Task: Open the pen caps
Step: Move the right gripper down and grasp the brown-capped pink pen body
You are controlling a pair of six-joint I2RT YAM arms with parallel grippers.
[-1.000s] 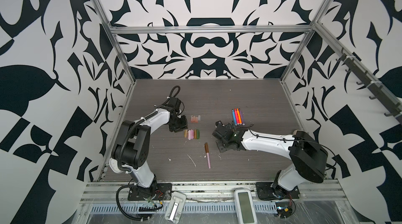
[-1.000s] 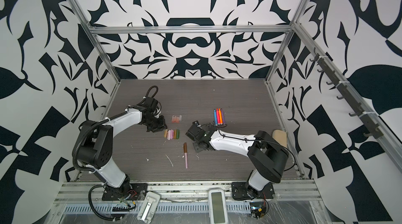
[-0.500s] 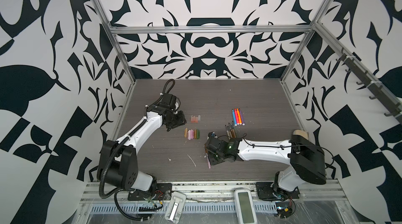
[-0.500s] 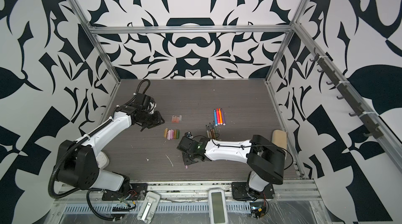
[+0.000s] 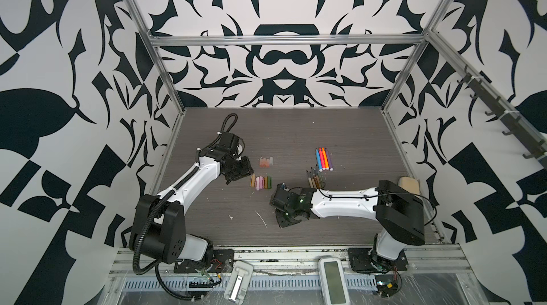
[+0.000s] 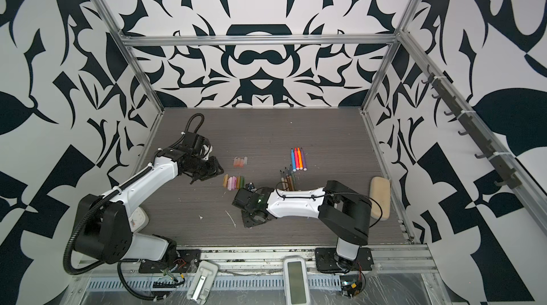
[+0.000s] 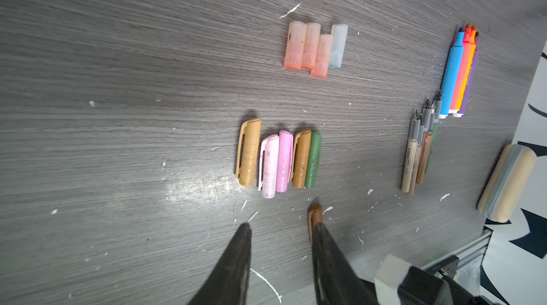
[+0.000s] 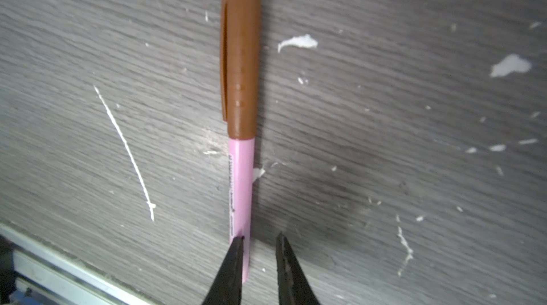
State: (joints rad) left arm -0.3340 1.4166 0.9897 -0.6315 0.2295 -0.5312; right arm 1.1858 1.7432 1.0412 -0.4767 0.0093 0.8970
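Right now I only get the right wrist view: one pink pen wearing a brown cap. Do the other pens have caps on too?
Observer: No. The bright pens and the slim pens next to them show bare tips.
Operator: So where are the loose caps?
Observer: Lying in two clusters to the left of those pens: four translucent caps together, and five coloured caps in a row nearer the front edge.
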